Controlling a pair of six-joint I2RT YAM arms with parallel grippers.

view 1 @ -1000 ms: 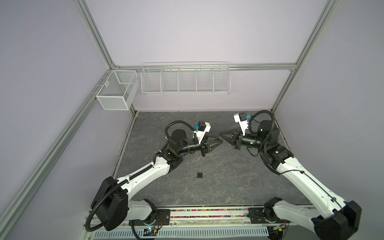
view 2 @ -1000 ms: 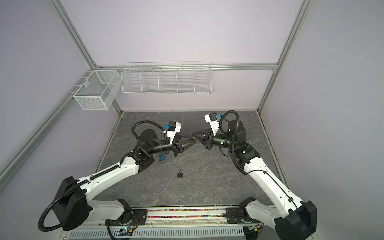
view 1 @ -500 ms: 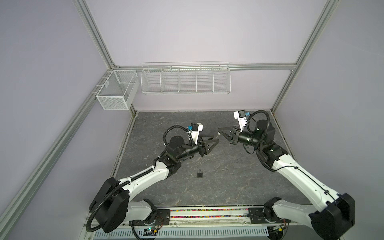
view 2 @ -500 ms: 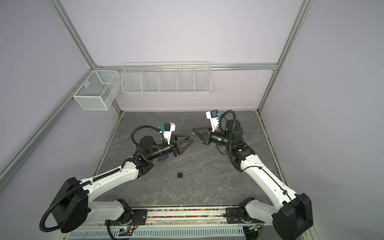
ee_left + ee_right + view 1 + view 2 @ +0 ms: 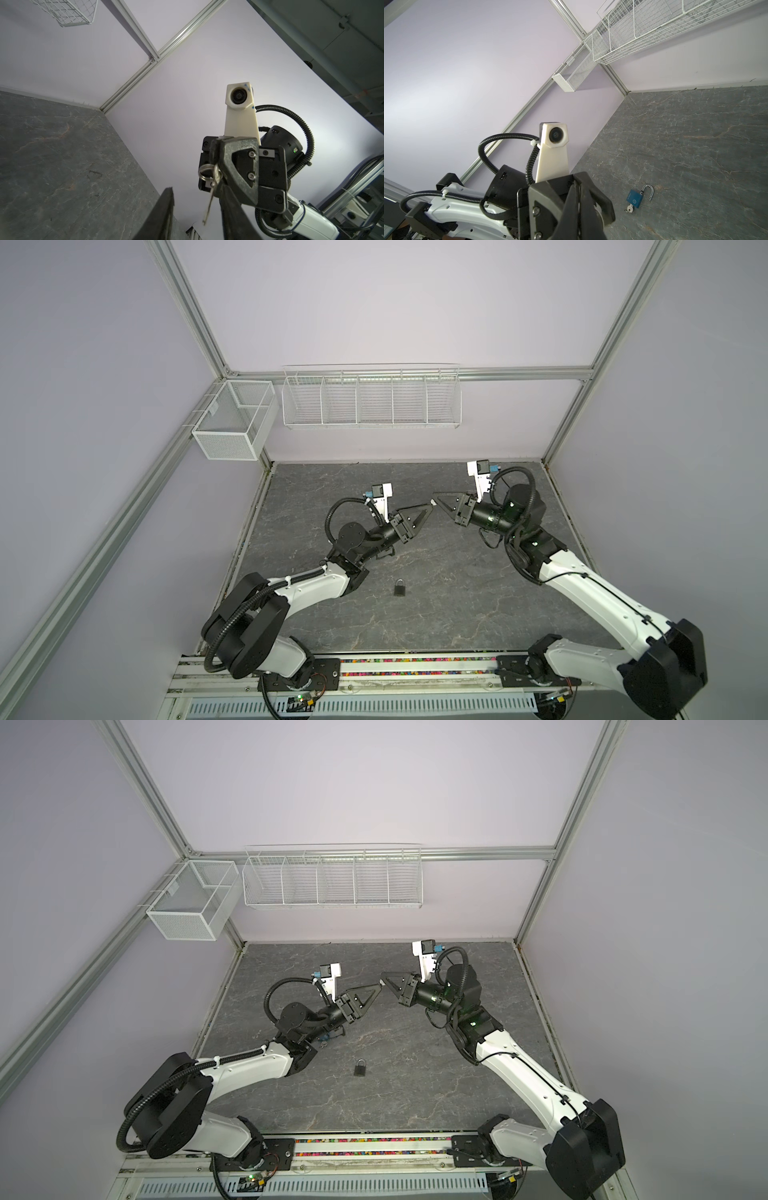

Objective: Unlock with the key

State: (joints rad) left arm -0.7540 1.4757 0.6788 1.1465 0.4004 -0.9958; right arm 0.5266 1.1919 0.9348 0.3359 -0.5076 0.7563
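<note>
My right gripper (image 5: 434, 501) is shut on the key (image 5: 209, 195), which hangs by its head and ring above the mat. In the left wrist view the blade hangs between my left gripper's (image 5: 195, 193) open fingers (image 5: 164, 207) without touching them. Both top views show the two grippers meeting tip to tip above the middle back of the mat. A small dark padlock (image 5: 400, 588) with its shackle shut lies on the mat in front of them. In the right wrist view a blue padlock (image 5: 635, 199) lies with its shackle swung open and a key in it.
A white wire rack (image 5: 371, 400) hangs on the back wall and a mesh basket (image 5: 232, 427) on the left wall, both well above the mat. The dark marbled mat (image 5: 436, 614) is walled on three sides.
Both grippers have drifted a little toward the back left and drawn closer, tip to tip. The left jaws widened and came partly in again. The dark padlock has not moved.
</note>
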